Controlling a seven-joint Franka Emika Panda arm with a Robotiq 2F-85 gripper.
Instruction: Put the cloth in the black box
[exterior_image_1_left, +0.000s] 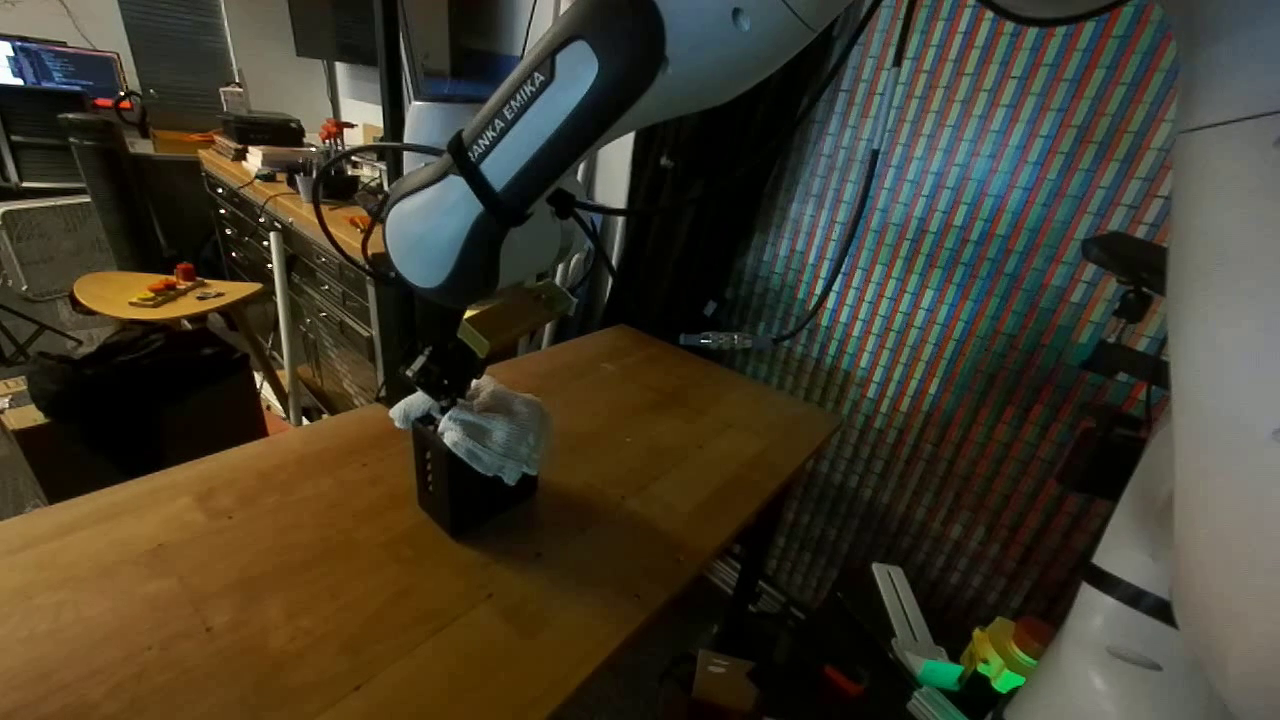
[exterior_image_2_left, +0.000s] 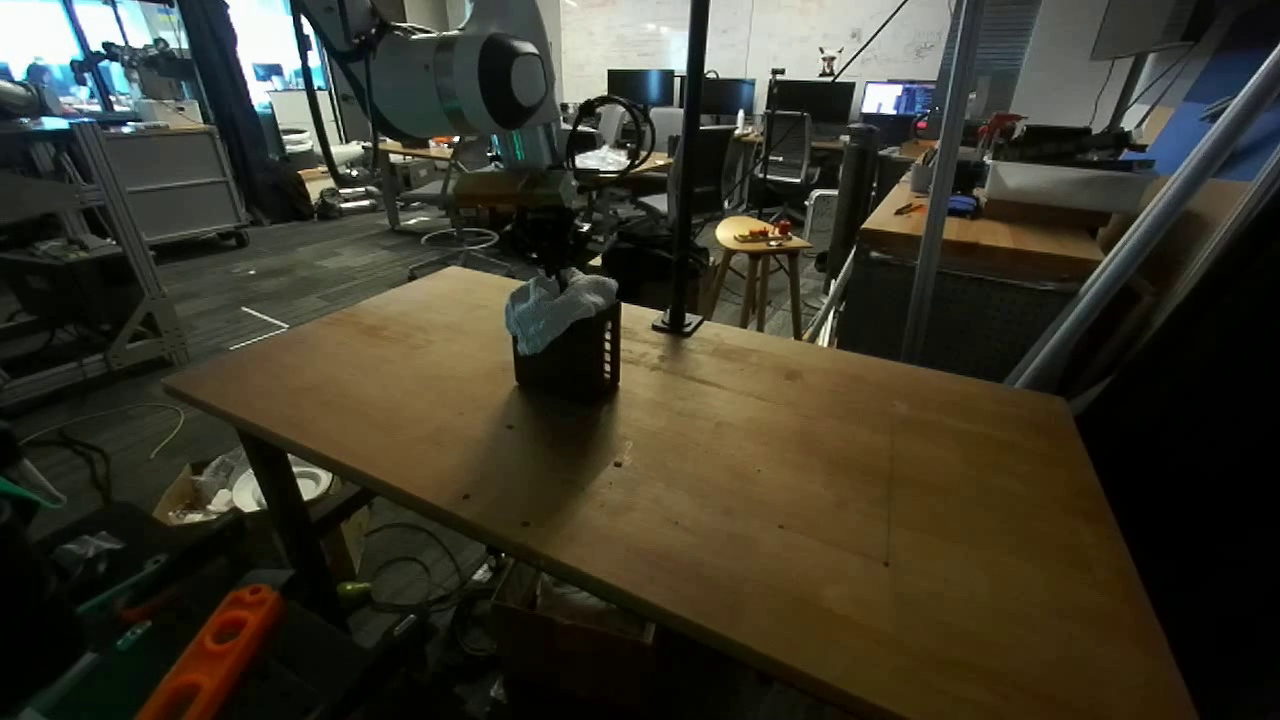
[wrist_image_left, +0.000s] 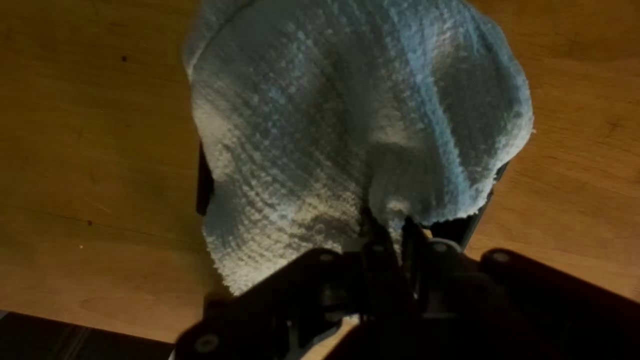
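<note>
Pale blue cloth is bunching ahead of the gripper in the wrist view; the jaws are standing almost together, pinching a fold. In an exterior view, the box is standing just beneath the gripper, cloth spilling over its rim. The table, in an exterior view, is bearing the box below the gripper, cloth hanging outside a wall. Stowing seems to be in hand; the next move is probably calling for tucking the overhang inward, then letting go.

A white-and-black jointed arm slopes down to a dark two-fingered gripper, pointing downward, jaws nearly together
</note>
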